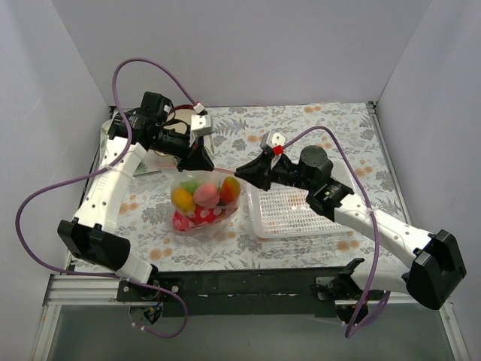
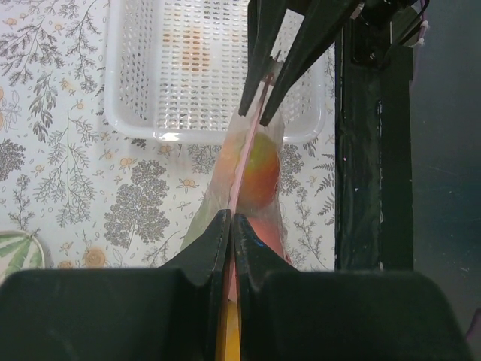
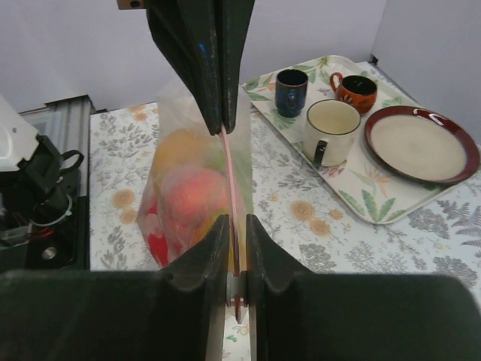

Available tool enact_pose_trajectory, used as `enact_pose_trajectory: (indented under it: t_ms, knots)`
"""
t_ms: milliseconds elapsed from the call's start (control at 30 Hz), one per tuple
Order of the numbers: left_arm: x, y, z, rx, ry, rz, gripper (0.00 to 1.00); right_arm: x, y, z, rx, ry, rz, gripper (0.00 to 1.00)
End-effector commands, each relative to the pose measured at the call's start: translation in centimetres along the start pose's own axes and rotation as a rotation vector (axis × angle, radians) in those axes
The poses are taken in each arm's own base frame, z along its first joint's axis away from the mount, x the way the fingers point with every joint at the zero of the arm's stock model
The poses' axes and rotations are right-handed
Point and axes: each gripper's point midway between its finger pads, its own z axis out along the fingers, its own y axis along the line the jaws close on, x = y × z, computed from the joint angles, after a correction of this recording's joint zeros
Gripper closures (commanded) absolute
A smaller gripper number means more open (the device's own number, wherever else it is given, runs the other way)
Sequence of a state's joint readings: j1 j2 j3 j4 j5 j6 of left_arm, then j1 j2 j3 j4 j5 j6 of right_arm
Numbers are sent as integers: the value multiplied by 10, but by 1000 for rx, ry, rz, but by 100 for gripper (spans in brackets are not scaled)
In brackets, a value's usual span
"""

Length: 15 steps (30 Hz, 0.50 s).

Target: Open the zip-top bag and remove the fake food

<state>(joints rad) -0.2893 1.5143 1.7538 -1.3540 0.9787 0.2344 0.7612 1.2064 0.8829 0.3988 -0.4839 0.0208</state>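
Bag of clear, seemingly crinkly film; glossy rounded fruit

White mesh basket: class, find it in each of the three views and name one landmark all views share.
Top external: white mesh basket, right of centre, beside the zip-top bag.
Left wrist: basket at top, behind the bag.
Right wrist: not in view.
Shared landmark: the bag, in all three views.
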Motion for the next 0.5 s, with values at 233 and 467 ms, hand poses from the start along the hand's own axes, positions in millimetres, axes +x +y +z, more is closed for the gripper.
enact_pose_trajectory:
  t_ms: [233, 467]
  knots:
    - [-32, -30, -16, 3, -63, 59, 100, -31, 21, -1, -131, -53, -35, 99]
    - [-42, -37, -9, 53, -104, 32, 4, -39, 28, -2, -175, -40, -20, 99]
